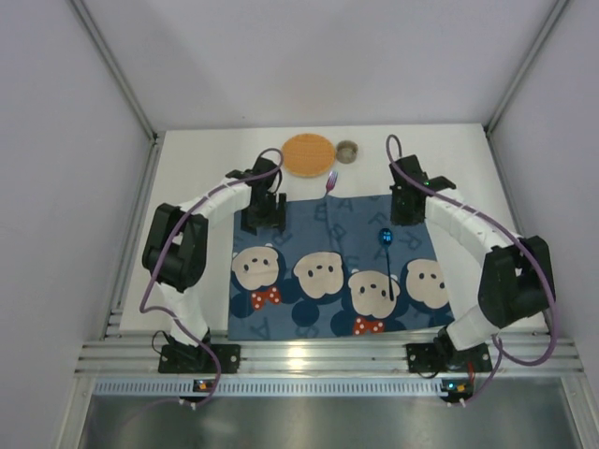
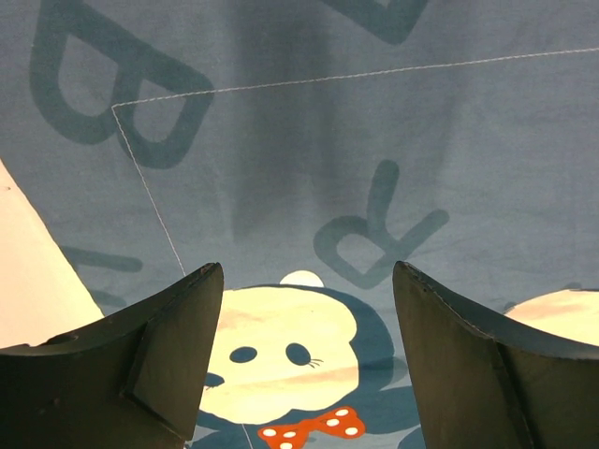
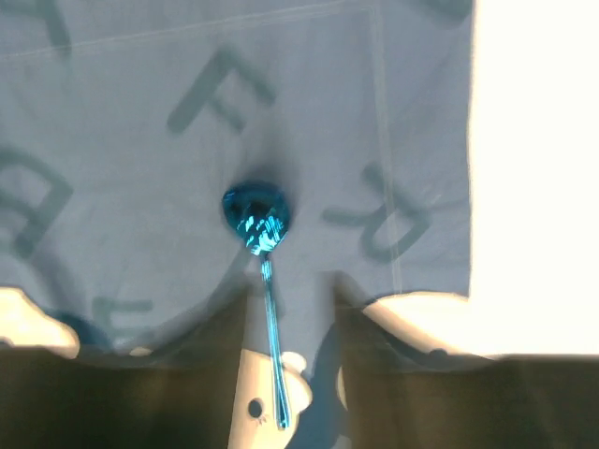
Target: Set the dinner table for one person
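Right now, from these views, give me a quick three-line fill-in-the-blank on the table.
1. The spoon lies on the ___.
2. The cup stands beside the woven ___.
3. The left gripper is ___.
Missing words: placemat; mat; open.

A lab test booth: white panel walls, aluminium rails, bolted robot arms.

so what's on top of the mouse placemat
A blue spoon lies on the placemat, right of centre. The table surface beneath the cloth is covered, so unseen.
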`<state>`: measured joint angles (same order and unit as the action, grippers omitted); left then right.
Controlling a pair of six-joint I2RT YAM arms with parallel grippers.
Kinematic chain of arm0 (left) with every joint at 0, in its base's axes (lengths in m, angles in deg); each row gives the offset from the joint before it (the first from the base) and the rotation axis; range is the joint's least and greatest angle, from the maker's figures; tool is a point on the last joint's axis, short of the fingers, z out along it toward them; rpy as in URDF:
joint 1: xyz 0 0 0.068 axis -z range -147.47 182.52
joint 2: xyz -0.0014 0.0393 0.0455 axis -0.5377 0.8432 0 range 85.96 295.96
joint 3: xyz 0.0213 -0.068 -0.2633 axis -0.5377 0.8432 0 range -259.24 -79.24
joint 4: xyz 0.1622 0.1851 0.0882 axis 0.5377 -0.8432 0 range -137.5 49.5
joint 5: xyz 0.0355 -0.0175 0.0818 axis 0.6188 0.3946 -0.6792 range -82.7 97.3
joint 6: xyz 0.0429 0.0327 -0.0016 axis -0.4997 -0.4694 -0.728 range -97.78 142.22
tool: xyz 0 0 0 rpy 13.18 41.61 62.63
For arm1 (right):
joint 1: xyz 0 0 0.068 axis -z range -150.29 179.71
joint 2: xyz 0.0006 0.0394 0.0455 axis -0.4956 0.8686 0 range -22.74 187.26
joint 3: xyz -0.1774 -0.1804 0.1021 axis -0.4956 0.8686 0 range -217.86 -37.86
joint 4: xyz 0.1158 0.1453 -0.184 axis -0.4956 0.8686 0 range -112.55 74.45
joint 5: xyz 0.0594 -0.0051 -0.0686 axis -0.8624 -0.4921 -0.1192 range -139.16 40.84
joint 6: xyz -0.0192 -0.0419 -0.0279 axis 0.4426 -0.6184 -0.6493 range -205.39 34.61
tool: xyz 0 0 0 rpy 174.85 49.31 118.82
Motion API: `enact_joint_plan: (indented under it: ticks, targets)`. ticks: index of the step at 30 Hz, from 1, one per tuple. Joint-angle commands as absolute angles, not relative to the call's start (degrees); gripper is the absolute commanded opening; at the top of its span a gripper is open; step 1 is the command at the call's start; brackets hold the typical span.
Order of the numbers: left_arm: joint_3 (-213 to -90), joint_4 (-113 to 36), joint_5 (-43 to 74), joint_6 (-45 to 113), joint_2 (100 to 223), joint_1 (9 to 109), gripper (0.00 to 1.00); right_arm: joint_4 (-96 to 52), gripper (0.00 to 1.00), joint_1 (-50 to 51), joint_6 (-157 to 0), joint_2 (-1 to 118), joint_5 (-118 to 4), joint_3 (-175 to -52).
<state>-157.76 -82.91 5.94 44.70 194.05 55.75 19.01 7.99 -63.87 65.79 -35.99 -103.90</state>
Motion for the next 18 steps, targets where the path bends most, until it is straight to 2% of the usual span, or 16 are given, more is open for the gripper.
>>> enact_joint_plan:
  ticks: [1, 2, 3, 11, 18]
  targets:
    - [-159.48, -81.98, 5.55, 43.49, 195.47, 55.38, 0.79, 17.1, 0.14, 12.47, -64.38, 67.16, -35.87, -106.32]
    - [-159.4, -81.9, 5.46, 43.49, 196.08, 55.38, 0.79, 16.48, 0.03, 13.44, -64.56, 69.43, -36.76, -106.5]
    - [-159.4, -81.81, 5.37, 43.4, 196.35, 55.38, 0.79, 15.51, 0.0, 15.28, -64.3, 70.67, -37.46, -106.76]
    - [-158.69, -81.63, 3.88, 42.61, 197.66, 55.38, 0.79, 11.03, 0.0, 18.9, -63.77, 80.6, -45.55, -107.03]
    - [-157.29, -81.72, 1.15, 41.91, 198.37, 55.38, 0.79, 8.38, 0.0, 19.95, -61.66, 82.81, -46.96, -99.75]
